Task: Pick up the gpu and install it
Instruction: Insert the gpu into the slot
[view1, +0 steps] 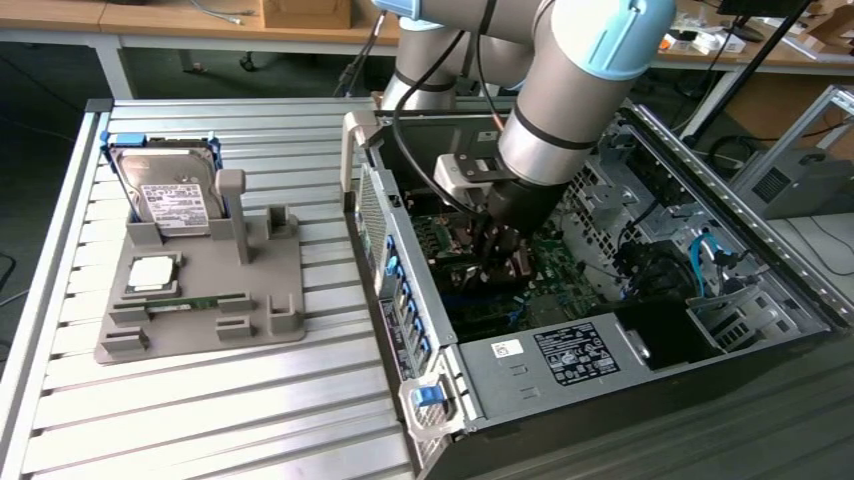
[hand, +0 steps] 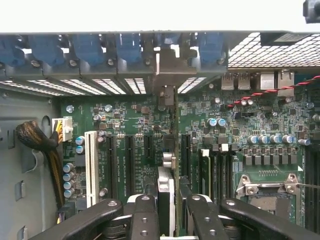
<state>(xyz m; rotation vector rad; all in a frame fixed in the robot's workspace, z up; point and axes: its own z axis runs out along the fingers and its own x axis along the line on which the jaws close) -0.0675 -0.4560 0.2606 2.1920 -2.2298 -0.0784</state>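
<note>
Standing on edge between the end effector's (hand: 167, 220) fingers (hand: 145, 217), which are clamped on it, the gpu (hand: 166, 197) hangs over the motherboard (hand: 135, 125) inside the computer case (view1: 534, 370), so installing is the step in hand. Seating it calls for lining its edge with a slot (hand: 128, 160) and its bracket with the rear opening (hand: 165, 65). Its fan face and lower edge are hidden.

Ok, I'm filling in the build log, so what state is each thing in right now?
gpu: held edge-on between the gripper's fingers, above the motherboard slots, bracket toward the rear slot openings.
gripper: closed on the gpu, down inside the computer case.
computer case: lying on its side, side panel off.
hard drive: standing upright in the grey holder.
memory stick: lying in the holder.
processor socket: empty.
</note>
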